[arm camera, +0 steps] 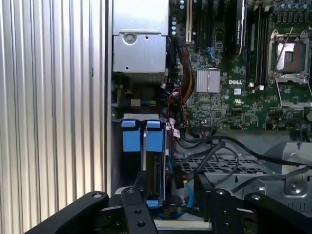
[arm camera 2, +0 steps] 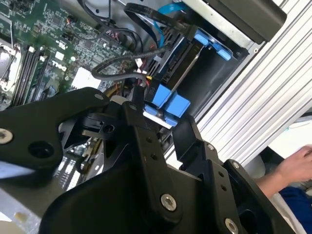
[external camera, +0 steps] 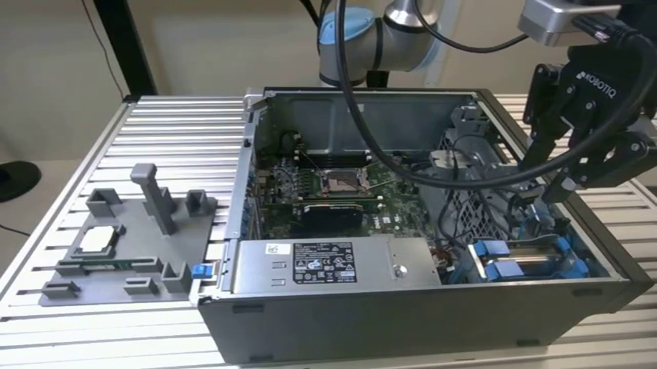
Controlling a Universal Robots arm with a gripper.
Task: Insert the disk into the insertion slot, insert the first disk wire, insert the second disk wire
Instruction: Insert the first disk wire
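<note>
The disk [external camera: 501,267] sits on edge inside the insertion slot [external camera: 559,257] at the case's front corner on the exterior view's right, the blue tabs of its carrier facing up. In both wrist views the blue tabs [arm camera: 141,139] [arm camera 2: 168,102] lie just beyond my fingers. My gripper [external camera: 546,178] hangs above the bay, apart from the disk, open with nothing held. Loose black wires [arm camera: 219,151] [arm camera 2: 122,68] and a blue cable [arm camera 2: 161,19] lie beside the bay, over the perforated floor.
The open PC case [external camera: 411,307] rests on a ribbed aluminium table [external camera: 165,131]. Inside are the motherboard [external camera: 328,192] and a grey power-supply box [external camera: 328,265]. A grey fixture [external camera: 123,246] stands on the exterior view's left. A person's hand [arm camera 2: 292,165] shows beyond the case wall.
</note>
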